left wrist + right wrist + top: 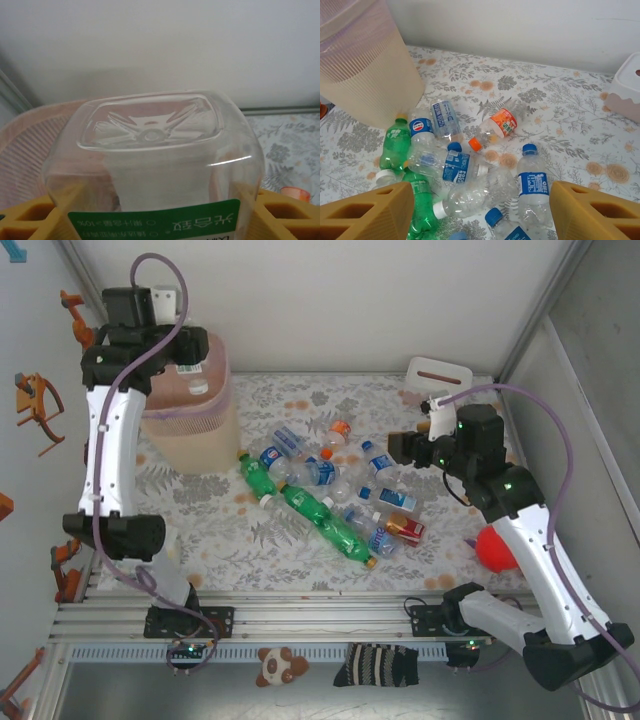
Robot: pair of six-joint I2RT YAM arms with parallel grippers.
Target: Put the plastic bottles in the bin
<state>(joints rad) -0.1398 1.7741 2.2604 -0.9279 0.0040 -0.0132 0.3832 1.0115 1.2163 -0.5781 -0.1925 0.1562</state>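
Grips a clear green-labelled bottle (155, 150) in the left gripper (157, 212) above the bin (195, 435) rim at upper left, holds the right gripper (480, 210) spread and empty above the bottle heap (325, 490) mid-frame, with bare tablecloth (230, 540) along the lower edge.

The clear bottle (150, 165) seen from the left wrist wears a green label (155, 222) with large white Chinese characters, upside down to the camera. They look like 光合致, though that reading is unsure. A smaller white line on the same label includes "10%".

From the right wrist, the blue-labelled bottle (421, 127) just beside the green bottle (395, 145) carries a round red, white and blue emblem — its lettering is too small to read. The orange-labelled bottle (501, 122) and the blue-capped bottle (532, 182) bear white print — none of it legible.
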